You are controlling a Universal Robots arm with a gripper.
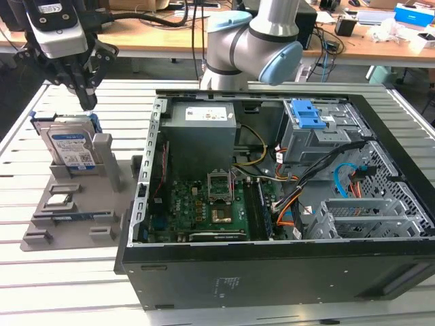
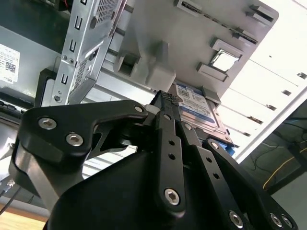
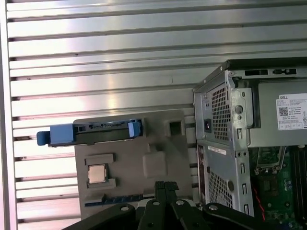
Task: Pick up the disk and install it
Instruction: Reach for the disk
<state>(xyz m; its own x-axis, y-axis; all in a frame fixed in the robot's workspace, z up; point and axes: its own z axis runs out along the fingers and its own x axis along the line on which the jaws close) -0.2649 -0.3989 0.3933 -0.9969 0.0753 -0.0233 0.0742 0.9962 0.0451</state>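
— Beneath the gripper [image 1: 87, 102]?
— Grey holder tray [image 1: 102, 153] on the slatted surface [image 1: 68, 285]; small square chip [image 1: 60, 200] and thin dark memory stick [image 1: 73, 217] seated in it, a little away from the gripper.
— Farther from the gripper?
— Open computer case [image 1: 272, 278] beside the tray: motherboard [image 1: 197, 204] exposed, grey power supply [image 1: 202, 129], blue latch [image 1: 304, 114] well apart.

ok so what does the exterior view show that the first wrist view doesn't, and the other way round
Exterior view: the disk's labelled face, the arm's elbow, the blue drive-bay latch inside the computer case, desks behind. First wrist view: the disk edge-on from above, its blue rails at both ends. Both: the disk standing in the grey holder, the chip in that holder, the slatted table, the shut gripper holding nothing.
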